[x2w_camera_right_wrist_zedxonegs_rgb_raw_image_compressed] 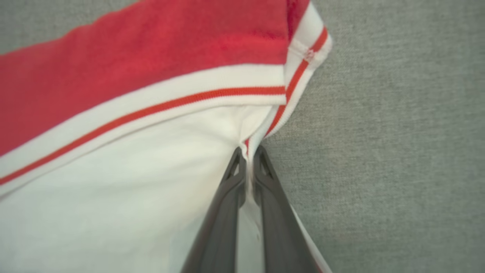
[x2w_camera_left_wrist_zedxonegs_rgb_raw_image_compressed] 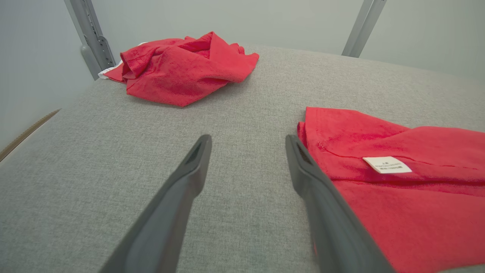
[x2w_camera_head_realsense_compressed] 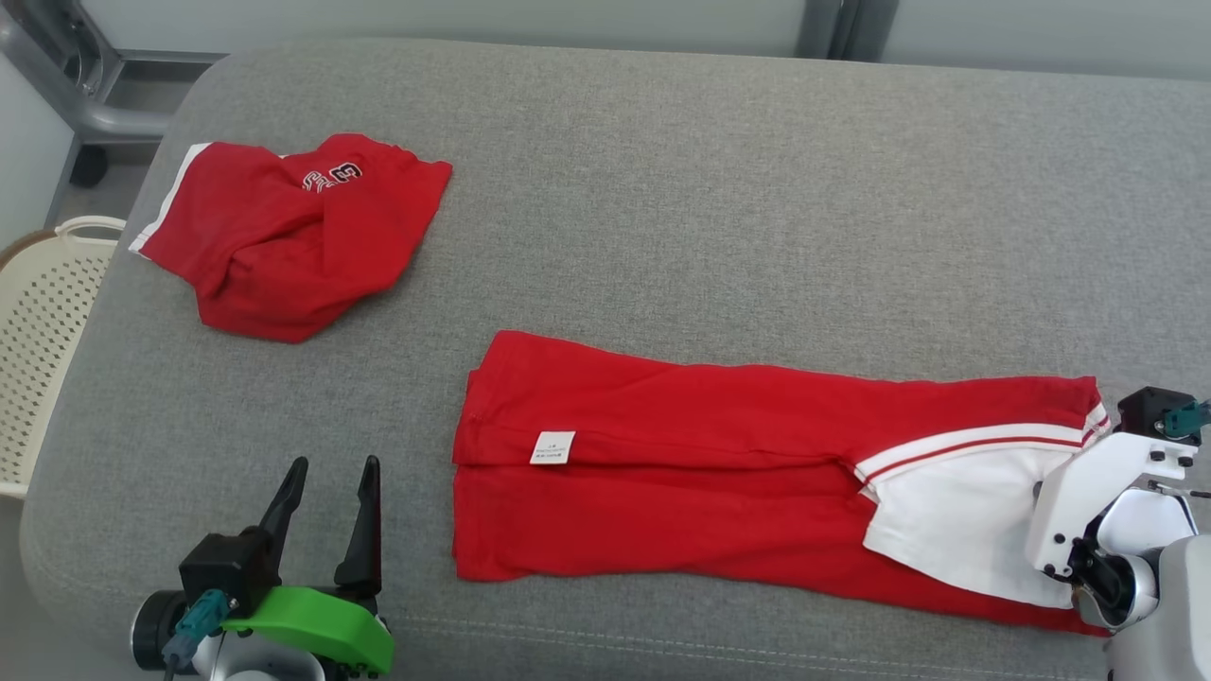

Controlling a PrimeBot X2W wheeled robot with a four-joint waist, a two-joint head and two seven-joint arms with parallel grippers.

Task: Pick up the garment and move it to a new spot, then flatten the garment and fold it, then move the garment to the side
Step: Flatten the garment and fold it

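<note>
A red garment point(x2w_camera_head_realsense_compressed: 681, 454) with a white sleeve and red-striped cuff lies spread lengthwise along the front of the grey cushion point(x2w_camera_head_realsense_compressed: 719, 208); a small white label point(x2w_camera_head_realsense_compressed: 552, 447) shows near its left end. My right gripper point(x2w_camera_right_wrist_zedxonegs_rgb_raw_image_compressed: 248, 151) is shut on the garment's white striped cuff edge point(x2w_camera_right_wrist_zedxonegs_rgb_raw_image_compressed: 288, 94); in the head view its white wrist point(x2w_camera_head_realsense_compressed: 1097, 501) covers the fingers. Left of the garment point(x2w_camera_left_wrist_zedxonegs_rgb_raw_image_compressed: 398, 189), my left gripper point(x2w_camera_head_realsense_compressed: 326, 473) stands open above bare cushion point(x2w_camera_left_wrist_zedxonegs_rgb_raw_image_compressed: 242, 125), fingers point(x2w_camera_left_wrist_zedxonegs_rgb_raw_image_compressed: 189, 178) apart with nothing between them.
A second red garment point(x2w_camera_head_realsense_compressed: 293, 236) with white trim and lettering lies crumpled at the far left of the cushion, also in the left wrist view as a red garment heap point(x2w_camera_left_wrist_zedxonegs_rgb_raw_image_compressed: 182, 68). A cream perforated basket point(x2w_camera_head_realsense_compressed: 43, 331) stands off the left edge. Metal frame posts point(x2w_camera_left_wrist_zedxonegs_rgb_raw_image_compressed: 91, 38) rise behind.
</note>
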